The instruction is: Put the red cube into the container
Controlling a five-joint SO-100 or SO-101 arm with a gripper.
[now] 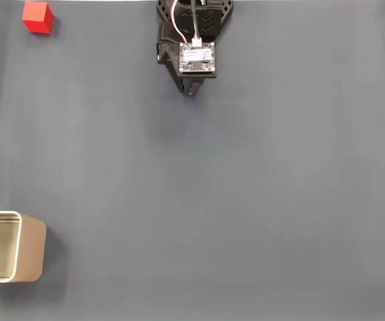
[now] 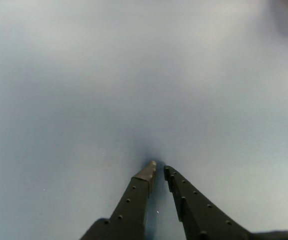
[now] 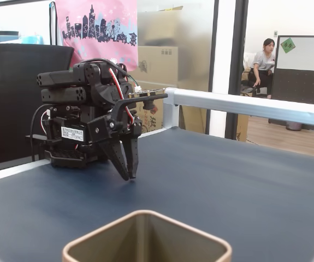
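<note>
Folded low at the far edge of the dark blue table (image 1: 246,200), arm (image 3: 86,120) tucked back, gripper (image 3: 130,176) pointing down with tips just above the surface. Fingers (image 2: 145,175) nearly touching in the wrist view, closed on nothing. Red cube (image 1: 37,17) in the top-left corner of a fixed view from above, well apart from the container (image 1: 8,247) at lower left. Person (image 3: 263,63) seated in the background.
</note>
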